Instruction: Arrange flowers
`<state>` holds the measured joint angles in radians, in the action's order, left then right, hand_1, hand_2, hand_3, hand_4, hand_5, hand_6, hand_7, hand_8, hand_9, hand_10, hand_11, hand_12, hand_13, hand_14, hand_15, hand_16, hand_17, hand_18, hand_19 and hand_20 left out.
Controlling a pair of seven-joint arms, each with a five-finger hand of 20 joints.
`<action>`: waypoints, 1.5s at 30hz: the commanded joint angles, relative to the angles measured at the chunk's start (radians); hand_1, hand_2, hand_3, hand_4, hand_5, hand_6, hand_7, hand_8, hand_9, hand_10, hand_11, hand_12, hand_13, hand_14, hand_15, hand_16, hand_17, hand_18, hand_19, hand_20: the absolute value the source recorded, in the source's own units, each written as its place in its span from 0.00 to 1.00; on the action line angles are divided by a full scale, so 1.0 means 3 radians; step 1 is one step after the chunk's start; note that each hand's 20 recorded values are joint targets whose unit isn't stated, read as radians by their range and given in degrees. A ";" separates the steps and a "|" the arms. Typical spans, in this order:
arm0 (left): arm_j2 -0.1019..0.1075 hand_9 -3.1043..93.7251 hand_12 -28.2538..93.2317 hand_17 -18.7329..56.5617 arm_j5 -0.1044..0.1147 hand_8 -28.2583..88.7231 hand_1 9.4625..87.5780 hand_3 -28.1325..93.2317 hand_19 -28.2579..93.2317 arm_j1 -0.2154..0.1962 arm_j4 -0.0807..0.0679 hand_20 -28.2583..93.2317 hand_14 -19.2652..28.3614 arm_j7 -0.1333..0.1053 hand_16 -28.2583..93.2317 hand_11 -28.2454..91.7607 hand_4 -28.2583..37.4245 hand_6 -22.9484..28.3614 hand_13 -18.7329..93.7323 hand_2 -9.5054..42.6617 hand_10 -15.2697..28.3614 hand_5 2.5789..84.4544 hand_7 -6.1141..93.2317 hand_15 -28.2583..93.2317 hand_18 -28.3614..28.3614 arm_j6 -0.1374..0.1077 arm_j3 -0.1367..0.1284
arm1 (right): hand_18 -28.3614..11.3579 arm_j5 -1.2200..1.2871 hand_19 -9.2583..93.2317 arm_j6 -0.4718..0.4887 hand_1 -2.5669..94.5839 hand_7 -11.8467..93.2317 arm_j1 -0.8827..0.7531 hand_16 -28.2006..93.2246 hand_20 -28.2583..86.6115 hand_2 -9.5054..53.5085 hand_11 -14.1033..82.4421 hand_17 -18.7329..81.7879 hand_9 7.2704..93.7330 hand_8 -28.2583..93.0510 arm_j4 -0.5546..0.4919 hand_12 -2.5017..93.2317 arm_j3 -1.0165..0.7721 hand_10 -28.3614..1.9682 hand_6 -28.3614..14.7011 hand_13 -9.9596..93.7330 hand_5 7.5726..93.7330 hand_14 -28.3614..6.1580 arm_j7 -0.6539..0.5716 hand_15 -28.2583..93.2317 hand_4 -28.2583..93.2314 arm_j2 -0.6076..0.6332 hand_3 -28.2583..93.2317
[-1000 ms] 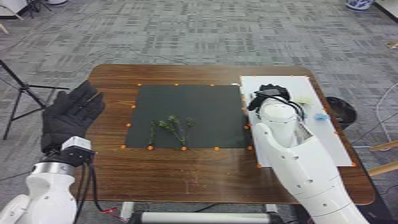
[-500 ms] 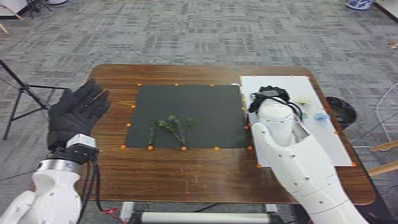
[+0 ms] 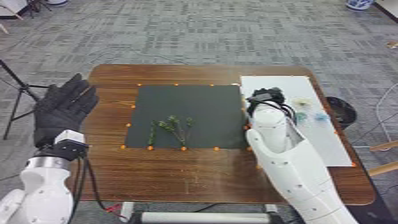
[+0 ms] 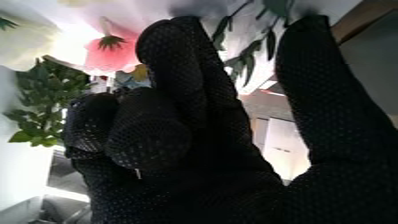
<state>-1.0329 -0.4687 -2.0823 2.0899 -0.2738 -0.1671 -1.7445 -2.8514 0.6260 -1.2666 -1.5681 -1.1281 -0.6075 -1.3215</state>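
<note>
Right hand (image 4: 182, 75) over the white board (image 3: 324, 150): some fingers were raised, others curled, the thumb apart, pinching nothing visible. The pink flower (image 4: 108, 47) lay near the fingertips; a sound grasp likely required its stem, sparing petals and neighbouring leaves (image 4: 49, 95). Left hand (image 3: 64, 112): fingers extended, slightly spread.

Head view count: one brown wooden table (image 3: 178, 175), one black rectangular mat (image 3: 187, 102), one white rectangular board (image 3: 320, 147); blooms, three visible: one cream rounded bloom (image 3: 302, 102), one teal bloom (image 3: 300, 117), one light-blue bloom (image 3: 321, 117). Slender green stems (image 3: 180, 133): several, exact number indistinct. Right wrist view: one pink ruffled bloom (image 4: 107, 52).
</note>
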 commanded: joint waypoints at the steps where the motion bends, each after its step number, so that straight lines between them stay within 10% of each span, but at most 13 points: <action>1: -0.0035 0.41 0.29 0.16 0.0027 0.15 0.21 0.81 0.54 -0.0046 0.0019 0.29 0.73 -0.0029 0.20 0.39 0.00 0.61 0.41 0.48 0.67 0.48 0.20 0.43 0.77 -0.0015 0.0008 | 0.11 -0.0078 1.00 0.0006 0.42 0.41 -0.0291 0.55 0.51 0.00 0.63 0.65 0.81 0.20 0.0211 0.40 0.0164 0.44 0.57 0.86 0.76 0.59 0.0144 0.81 0.05 -0.0116 0.78; 6: -0.0043 0.41 0.29 0.16 0.0022 0.15 0.21 0.81 0.54 -0.0050 0.0018 0.29 0.73 -0.0016 0.20 0.39 0.00 0.61 0.41 0.48 0.67 0.48 0.20 0.43 0.77 -0.0027 0.0012 | 0.11 -0.0067 1.00 -0.0067 0.54 0.47 -0.0320 0.55 0.51 0.00 0.64 0.66 0.82 0.40 0.0241 0.40 0.0148 0.47 0.60 0.87 0.76 0.60 0.0104 0.81 0.06 -0.0131 0.74; 32: -0.0081 0.41 0.29 0.16 0.0029 0.15 0.21 0.81 0.54 -0.0138 0.0039 0.29 0.73 0.0011 0.20 0.39 0.00 0.61 0.41 0.48 0.67 0.48 0.20 0.43 0.77 -0.0072 -0.0021 | 0.18 0.0440 1.00 -0.1425 0.49 0.57 -0.0442 0.56 0.50 0.00 0.58 0.76 0.91 0.42 -0.0418 0.48 -0.0095 0.56 0.56 0.96 0.81 0.74 0.0097 0.76 0.21 0.0190 0.84; 45: -0.0127 0.41 0.29 0.16 0.0021 0.15 0.21 0.81 0.54 -0.0283 0.0092 0.29 0.73 0.0026 0.20 0.39 0.00 0.61 0.41 0.48 0.67 0.48 0.20 0.43 0.77 -0.0104 -0.0085 | 0.18 0.0719 1.00 -0.1203 0.50 0.55 -0.0739 0.56 0.50 0.00 0.58 0.76 0.91 0.44 -0.1262 0.48 -0.0041 0.55 0.55 0.96 0.82 0.73 0.0119 0.76 0.20 0.0334 0.83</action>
<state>-1.0518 -0.4653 -2.1172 2.0953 -0.2746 -0.1822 -1.7491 -2.6509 0.2080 -1.4356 -1.8462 -1.1469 -0.5881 -1.2256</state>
